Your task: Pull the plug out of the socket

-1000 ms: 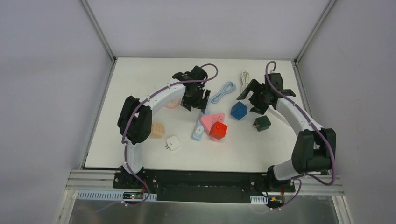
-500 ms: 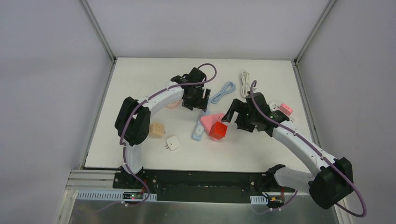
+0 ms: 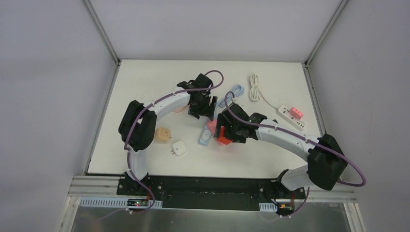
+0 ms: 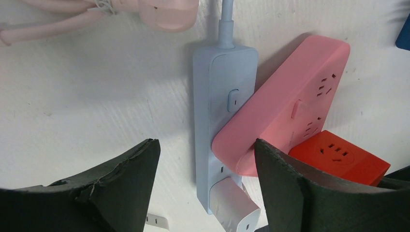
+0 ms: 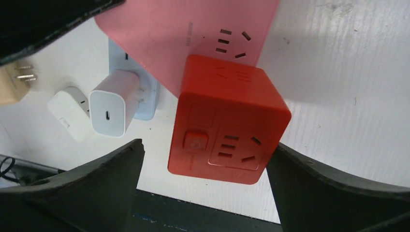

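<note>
Red plug on pink socket, right tool apart around it, left tool apart.

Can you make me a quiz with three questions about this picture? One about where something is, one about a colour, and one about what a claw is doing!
1. Where is the red cube?
A) touching the pink socket block
B) on a shelf
C) inside a box

2. What colour is the charger plugged into the blue strip?
A) green
B) white
C) black

3. The right claw is:
A) shut tight
B) holding a spoon
C) open around the red cube

Answers: 1 A, the cube sits against the pink block's end. 2 B, it looks white in both wrist views. 3 C, its fingers stand wide, one on each side of the cube.
</note>
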Motion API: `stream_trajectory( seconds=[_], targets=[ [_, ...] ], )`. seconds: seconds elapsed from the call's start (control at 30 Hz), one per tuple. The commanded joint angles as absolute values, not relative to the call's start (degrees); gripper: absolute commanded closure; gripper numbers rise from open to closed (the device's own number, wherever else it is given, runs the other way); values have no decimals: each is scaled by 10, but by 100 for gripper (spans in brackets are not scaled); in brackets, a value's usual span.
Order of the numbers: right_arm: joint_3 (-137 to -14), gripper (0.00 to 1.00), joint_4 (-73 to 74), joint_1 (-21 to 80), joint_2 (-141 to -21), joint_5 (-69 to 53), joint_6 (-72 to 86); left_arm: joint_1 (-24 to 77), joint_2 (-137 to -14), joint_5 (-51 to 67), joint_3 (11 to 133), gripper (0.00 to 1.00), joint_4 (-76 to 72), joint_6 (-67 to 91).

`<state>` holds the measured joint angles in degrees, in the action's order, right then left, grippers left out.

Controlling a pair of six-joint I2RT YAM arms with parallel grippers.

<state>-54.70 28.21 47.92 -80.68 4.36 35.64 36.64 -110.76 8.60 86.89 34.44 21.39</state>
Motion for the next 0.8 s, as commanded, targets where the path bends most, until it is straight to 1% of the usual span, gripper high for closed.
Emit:
stream_trajectory(
  seconds=[0.0,0.23,0.3,0.33,0.37,0.4,0.43,0.5,0.57,0.6,0.77],
  targets=[
    [-575,4,305,485,-808,115,405,363,-1070,107,853,27,345,198],
    [-572,3,257,480,-815,113,406,363,-1085,149,880,27,371,180],
    [-583,9,259,474,-835,105,413,362,-1089,154,883,27,377,176],
    [-587,14,260,473,-844,103,418,362,-1088,155,881,27,377,176],
    [-589,21,262,473,-852,106,423,361,-1086,155,877,27,376,177],
    [-588,31,259,474,-855,111,426,360,-1083,160,872,27,374,178],
    [-585,37,251,474,-856,114,422,360,-1079,162,867,27,371,178],
    [-574,47,229,472,-845,129,404,360,-1074,165,858,27,364,182],
    [-570,52,198,464,-839,126,359,360,-1076,173,859,27,365,184],
    [-571,53,186,459,-837,112,334,360,-1078,177,861,28,366,185],
    [-584,54,153,428,-842,61,230,359,-1097,169,875,31,378,184]
  ],
)
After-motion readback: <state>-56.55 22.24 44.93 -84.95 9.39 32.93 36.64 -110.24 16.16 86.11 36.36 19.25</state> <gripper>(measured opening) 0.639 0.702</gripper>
